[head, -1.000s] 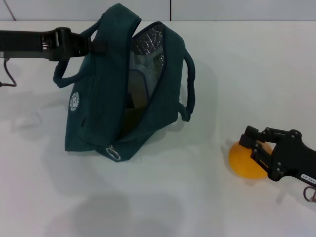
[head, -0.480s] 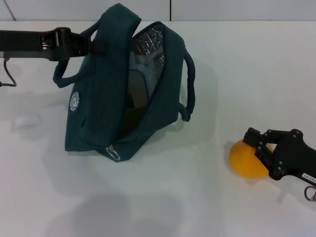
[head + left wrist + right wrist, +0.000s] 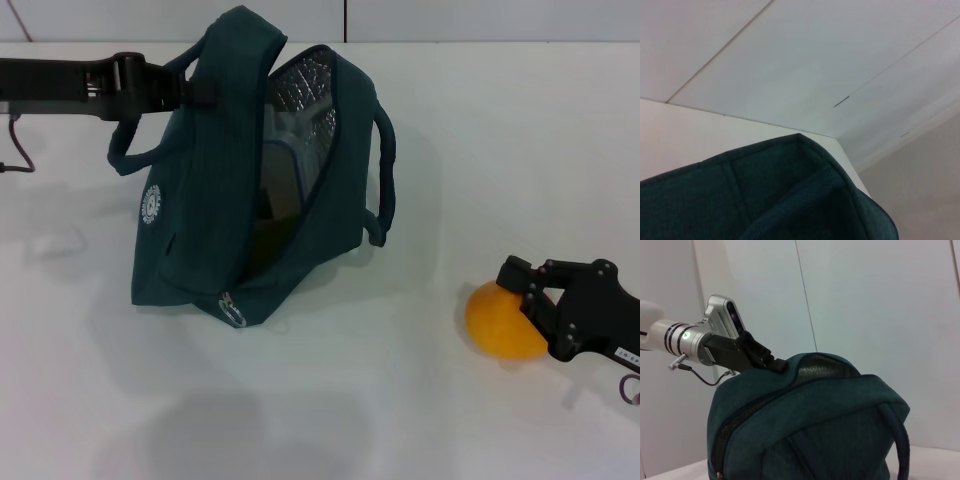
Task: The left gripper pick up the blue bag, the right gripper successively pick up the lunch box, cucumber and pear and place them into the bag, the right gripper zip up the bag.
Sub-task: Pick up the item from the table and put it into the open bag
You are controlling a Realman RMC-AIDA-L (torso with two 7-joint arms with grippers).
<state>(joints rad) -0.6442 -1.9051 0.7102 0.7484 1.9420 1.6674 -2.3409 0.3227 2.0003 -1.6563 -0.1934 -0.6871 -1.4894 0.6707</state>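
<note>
The blue bag (image 3: 200,230) stands open on the white table, and its top edge is held up by my left gripper (image 3: 197,93), which is shut on it. The right wrist view shows that same left gripper (image 3: 776,364) clamped on the bag (image 3: 815,430), and bag fabric (image 3: 765,200) fills the lower left of the left wrist view. Inside the silver lining I see the whitish lunch box (image 3: 288,160). The cucumber is not distinguishable in the bag's dark interior. The pear (image 3: 497,320) lies on the table at the right, with my right gripper (image 3: 525,298) closed at the pear's right side.
The bag's zipper ring pull (image 3: 231,311) hangs at its lower front corner. One loop handle (image 3: 384,180) sticks out on the bag's right side. White table (image 3: 400,420) stretches between the bag and the pear, with a wall behind.
My right gripper has shifted slightly right over the pear. The left gripper and bag have hardly moved.
</note>
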